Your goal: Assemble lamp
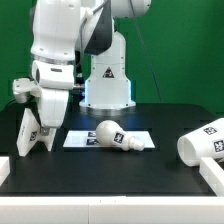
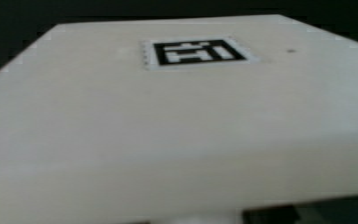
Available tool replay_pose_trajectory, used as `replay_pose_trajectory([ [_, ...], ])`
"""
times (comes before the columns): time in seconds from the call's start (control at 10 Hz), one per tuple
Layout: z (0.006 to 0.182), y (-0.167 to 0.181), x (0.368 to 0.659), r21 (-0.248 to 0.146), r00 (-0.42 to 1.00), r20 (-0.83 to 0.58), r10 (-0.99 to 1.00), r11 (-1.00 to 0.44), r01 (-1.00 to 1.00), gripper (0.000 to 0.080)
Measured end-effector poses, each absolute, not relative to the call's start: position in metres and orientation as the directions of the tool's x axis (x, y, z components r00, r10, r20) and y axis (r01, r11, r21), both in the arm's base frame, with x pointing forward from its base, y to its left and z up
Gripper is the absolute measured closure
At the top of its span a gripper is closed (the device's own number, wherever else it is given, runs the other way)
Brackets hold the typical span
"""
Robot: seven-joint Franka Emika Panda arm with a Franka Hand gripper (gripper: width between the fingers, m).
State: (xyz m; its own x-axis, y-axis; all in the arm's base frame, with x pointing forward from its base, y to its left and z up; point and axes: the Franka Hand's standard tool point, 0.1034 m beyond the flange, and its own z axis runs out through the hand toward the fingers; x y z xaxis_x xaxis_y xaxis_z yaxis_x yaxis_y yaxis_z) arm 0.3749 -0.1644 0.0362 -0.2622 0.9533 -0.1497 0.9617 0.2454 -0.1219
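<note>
The blocky white lamp base point(image 1: 31, 133) stands tilted on the black table at the exterior view's left, a tag on its face. My gripper point(image 1: 47, 118) comes down onto its upper edge and is closing, still partly open. In the wrist view the base point(image 2: 158, 120) fills nearly the whole frame, its tag towards the far end, and my fingertips are almost hidden. The round bulb point(image 1: 113, 135) lies on its side in the middle. The tapered shade point(image 1: 204, 143) lies on its side at the exterior view's right.
The marker board point(image 1: 78, 139) lies flat under and beside the bulb. White edge pieces sit at the front left point(image 1: 4, 168) and front right point(image 1: 213, 177) of the table. The robot's pedestal point(image 1: 107, 82) stands behind the board.
</note>
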Motion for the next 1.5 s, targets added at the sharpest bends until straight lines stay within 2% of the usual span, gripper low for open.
replay_pose_trajectory([
  [0.2, 0.0402, -0.1649, 0.3779, -0.113, -0.261, -0.154, 0.953, 0.245, 0.963, 0.0566],
  [0.3, 0.0427, -0.1651, 0.3797, -0.107, -0.26, -0.156, 0.953, 0.245, 0.964, 0.0672],
  [0.4, 0.0432, -0.1651, 0.3801, -0.106, -0.26, -0.157, 0.953, 0.245, 0.964, 0.0672],
  [0.5, 0.0433, -0.1651, 0.3802, -0.105, -0.26, -0.157, 0.953, 0.245, 0.964, 0.0772],
  [1.2, 0.0433, -0.1722, 0.3806, -0.106, -0.273, -0.157, 0.949, 0.258, 0.96, 0.0799],
  [1.3, 0.0426, -0.1733, 0.3819, -0.106, -0.274, -0.158, 0.949, 0.26, 0.96, 0.0718],
  [1.4, 0.0419, -0.1734, 0.3824, -0.105, -0.275, -0.158, 0.948, 0.26, 0.96, 0.0536],
  [1.5, 0.0413, -0.1733, 0.3819, -0.107, -0.275, -0.158, 0.949, 0.26, 0.96, 0.0401],
])
